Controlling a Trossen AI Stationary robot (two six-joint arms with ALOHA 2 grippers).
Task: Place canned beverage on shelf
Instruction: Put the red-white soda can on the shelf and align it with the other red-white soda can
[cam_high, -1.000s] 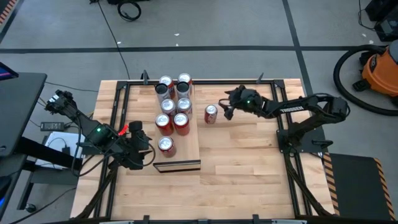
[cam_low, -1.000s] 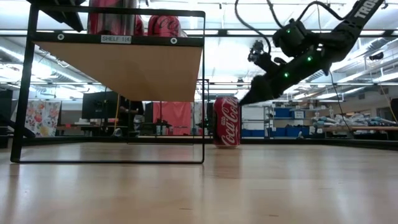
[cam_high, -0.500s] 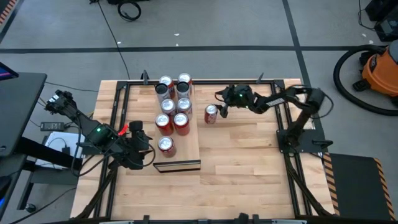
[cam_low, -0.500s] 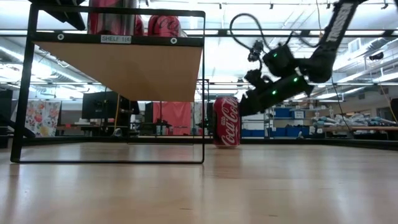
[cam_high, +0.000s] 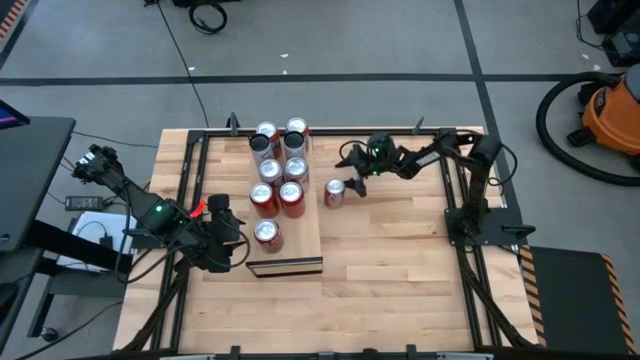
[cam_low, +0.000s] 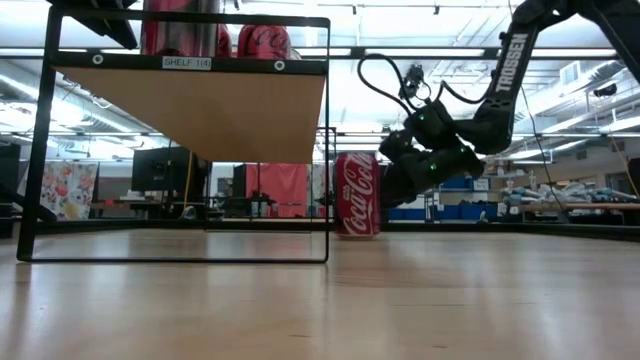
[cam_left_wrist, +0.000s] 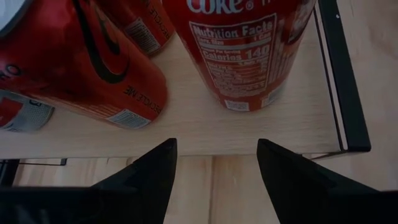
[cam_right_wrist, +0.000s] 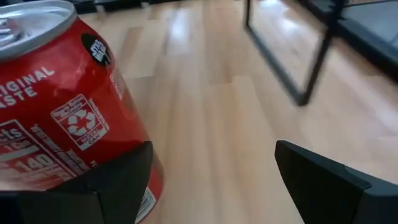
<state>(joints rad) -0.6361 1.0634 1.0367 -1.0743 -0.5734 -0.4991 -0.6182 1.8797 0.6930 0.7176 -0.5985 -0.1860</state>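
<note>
On the left side of the table, the left arm is holding still, its left gripper (cam_high: 232, 243) raised and slanting downward just beside the near corner of the shelf (cam_high: 305, 240). Its fingers (cam_left_wrist: 149, 177) are standing apart with nothing between them. Directly ahead of those fingertips, a red cola can (cam_left_wrist: 245, 50) is standing upright on the pale shelf top, with more red cans (cam_left_wrist: 81, 62) beside it. From above, a cluster of red and silver cans (cam_high: 279, 165) is filling the shelf beyond that gripper.

Further right, a single canned beverage (cam_high: 335, 193) is standing on the wooden tabletop (cam_high: 400, 240), just beside the shelf's long edge and not on it. It looks upright in the low view.

The right arm is reaching from its base at the table's right edge, elbow raised, forearm sloping down toward that can. The right gripper (cam_high: 352, 170) is sitting against the can's side. Its fingers (cam_right_wrist: 323, 180) are spread wide; one finger is touching the can, the other is standing clear, so nothing is gripped.
</note>
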